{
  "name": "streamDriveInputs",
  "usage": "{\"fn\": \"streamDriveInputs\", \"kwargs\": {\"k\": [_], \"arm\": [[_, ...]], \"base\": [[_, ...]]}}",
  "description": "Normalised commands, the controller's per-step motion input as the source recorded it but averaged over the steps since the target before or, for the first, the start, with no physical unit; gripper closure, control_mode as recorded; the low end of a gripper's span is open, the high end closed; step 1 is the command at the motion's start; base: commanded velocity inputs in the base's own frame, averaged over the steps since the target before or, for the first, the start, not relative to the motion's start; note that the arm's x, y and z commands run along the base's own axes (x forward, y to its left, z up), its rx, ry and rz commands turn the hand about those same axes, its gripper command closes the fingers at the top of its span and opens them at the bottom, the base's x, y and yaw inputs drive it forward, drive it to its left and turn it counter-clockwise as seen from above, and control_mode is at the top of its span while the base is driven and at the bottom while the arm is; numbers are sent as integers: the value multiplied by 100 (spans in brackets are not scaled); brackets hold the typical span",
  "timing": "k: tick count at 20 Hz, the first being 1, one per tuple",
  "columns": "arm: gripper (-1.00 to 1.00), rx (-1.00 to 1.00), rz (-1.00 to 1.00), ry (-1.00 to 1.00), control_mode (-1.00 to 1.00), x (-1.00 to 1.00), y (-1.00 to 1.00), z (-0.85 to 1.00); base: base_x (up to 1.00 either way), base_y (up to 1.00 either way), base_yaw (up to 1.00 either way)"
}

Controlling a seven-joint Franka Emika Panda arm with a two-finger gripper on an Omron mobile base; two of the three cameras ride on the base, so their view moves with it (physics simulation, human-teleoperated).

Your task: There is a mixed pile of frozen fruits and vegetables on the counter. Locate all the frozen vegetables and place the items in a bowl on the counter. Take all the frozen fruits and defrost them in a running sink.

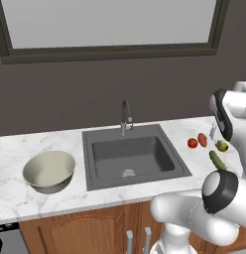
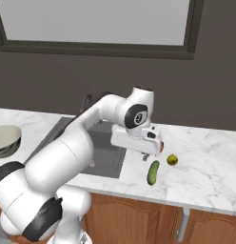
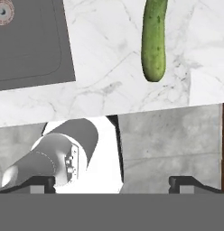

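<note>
Stage of task: nothing is judged to have been sorted yet. The bowl [image 1: 49, 171], a wide, smooth, pale greenish-beige ceramic round, stands empty at about 9 o'clock of the sink [image 1: 132, 156]. The sink, a matte dark grey rectangular basin with a round metal drain, holds no fruit, and no water is seen running from the slim curved faucet [image 1: 126, 117]. All four items lie grouped on the white, grey-veined marble counter [image 1: 16, 149] at about 3 o'clock of the sink: a round glossy red tomato [image 1: 192, 143], a stubby orange-red carrot [image 1: 202, 140] touching or just beside it, a small yellow-green pear [image 1: 222, 146], and an oblong, finely pebbled dark-green cucumber [image 3: 154, 39]. The gripper [image 3: 112, 182] is held above the counter's front edge, jaws fully spread and gripping nothing.
</note>
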Motion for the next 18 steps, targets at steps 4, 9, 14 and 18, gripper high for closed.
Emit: {"fn": "streamDriveInputs", "kwargs": {"k": [4, 9, 14, 18], "arm": [[-100, -10, 1, 3, -100, 11, -11, -49], [-100, -5, 1, -7, -100, 38, -20, -41], [-100, 0, 1, -12, -100, 29, -18, -33], [-100, 0, 0, -8, -100, 26, -6, -25]], "base": [[0, 0, 0], [0, 0, 0], [0, 0, 0], [0, 0, 0]]}}
